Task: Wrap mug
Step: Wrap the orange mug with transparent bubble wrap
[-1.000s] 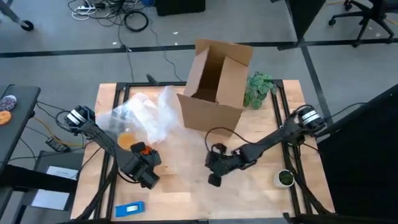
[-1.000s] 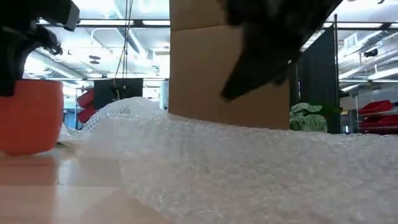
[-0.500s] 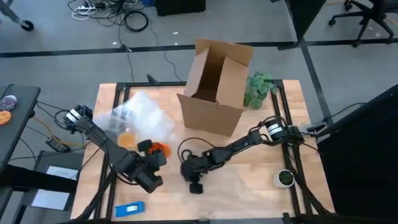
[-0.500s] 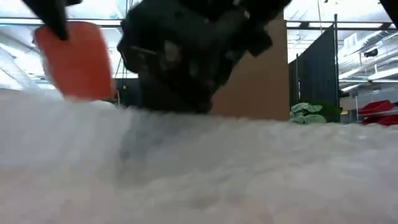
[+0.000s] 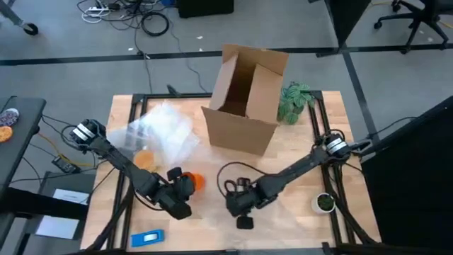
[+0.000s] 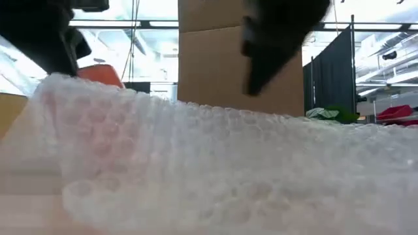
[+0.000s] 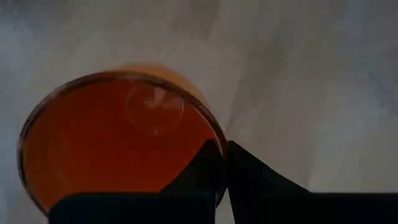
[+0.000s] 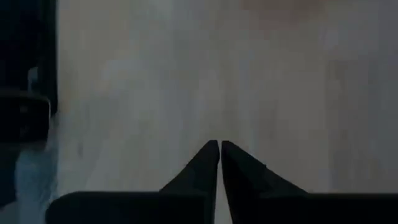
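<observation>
Your left gripper (image 5: 185, 185) was pinched shut on the rim of the small bright orange rounded mug (image 5: 195, 183), at about seven o'clock from the open brown cardboard box (image 5: 246, 99), over the clear bubble wrap sheet (image 6: 215, 170). Your right gripper (image 5: 236, 200), at six o'clock from the box, had its fingers (image 8: 212, 163) pressed together, apparently holding nothing.

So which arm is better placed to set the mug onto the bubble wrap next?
Left. Its gripper is shut on the mug rim beside the bubble wrap; the right gripper is shut, holding nothing.
</observation>
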Motion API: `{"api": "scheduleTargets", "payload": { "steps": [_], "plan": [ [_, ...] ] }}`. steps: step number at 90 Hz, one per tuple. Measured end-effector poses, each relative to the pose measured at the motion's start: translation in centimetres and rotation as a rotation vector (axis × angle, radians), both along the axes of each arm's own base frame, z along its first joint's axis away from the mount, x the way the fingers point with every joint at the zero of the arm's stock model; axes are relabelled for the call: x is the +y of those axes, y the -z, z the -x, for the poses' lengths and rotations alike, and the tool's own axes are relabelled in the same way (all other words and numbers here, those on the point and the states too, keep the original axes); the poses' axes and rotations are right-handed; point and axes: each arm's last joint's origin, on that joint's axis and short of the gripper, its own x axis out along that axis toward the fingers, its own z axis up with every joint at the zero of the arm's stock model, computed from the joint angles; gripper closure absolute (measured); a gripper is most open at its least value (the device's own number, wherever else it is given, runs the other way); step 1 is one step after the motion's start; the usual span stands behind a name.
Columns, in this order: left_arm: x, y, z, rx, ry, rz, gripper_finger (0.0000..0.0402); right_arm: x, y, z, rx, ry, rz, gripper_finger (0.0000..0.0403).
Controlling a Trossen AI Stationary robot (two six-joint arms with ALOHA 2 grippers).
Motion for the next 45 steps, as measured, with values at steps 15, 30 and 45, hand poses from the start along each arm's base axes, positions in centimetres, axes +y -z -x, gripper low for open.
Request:
{"api": "scheduleTargets", "payload": {
  "steps": [15, 30, 45],
  "plan": [
    [1.2, -0.8, 1.6, 0.207, -0.064, -0.089, 0.0401, 2.6, 2.4, 1.9, 0.179, 0.004, -0.145, 0.0402],
    [1.5, -1.9, 2.1, 0.281, -0.086, -0.139, 0.0401, 2.6, 5.7, 3.4, 0.335, 0.019, -0.108, 0.0402],
    [1.1, -2.7, 1.5, 0.224, -0.058, -0.112, 0.0401, -0.6, 5.7, 3.0, 0.340, 0.064, 0.070, 0.0402]
  ]
}}
